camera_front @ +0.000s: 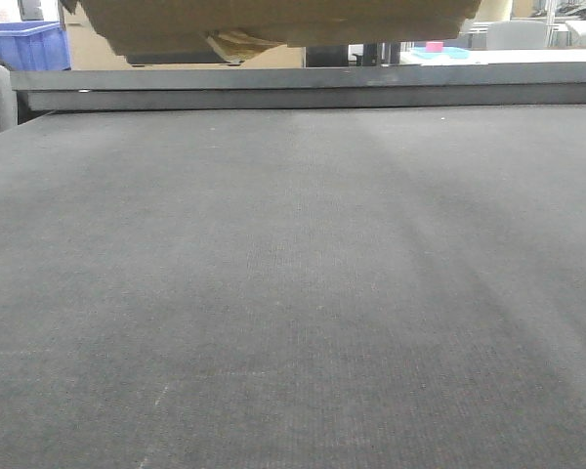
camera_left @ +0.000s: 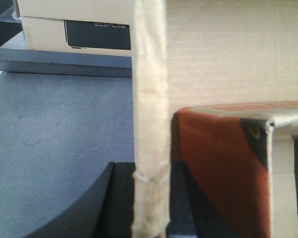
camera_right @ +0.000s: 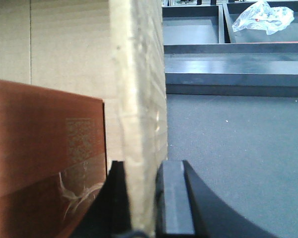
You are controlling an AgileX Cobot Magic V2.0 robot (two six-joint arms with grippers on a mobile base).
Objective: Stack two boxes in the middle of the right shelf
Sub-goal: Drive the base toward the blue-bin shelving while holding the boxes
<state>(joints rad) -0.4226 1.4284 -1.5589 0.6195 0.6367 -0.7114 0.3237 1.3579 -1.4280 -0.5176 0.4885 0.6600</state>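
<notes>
Your left pincer (camera_left: 150,203) is clenched on the box (camera_left: 223,59). An upright cardboard wall edge runs straight up between its dark jaws, which press it from both sides. Your right pincer (camera_right: 139,198) grips a wall edge of the box in the same way. In the front view the box hangs at the top, raised above the grey worktop (camera_front: 293,293).

One tan box (camera_front: 273,20), one printed carton (camera_left: 44,32), one blue bin (camera_front: 24,47), one plastic bag (camera_right: 265,16)
</notes>
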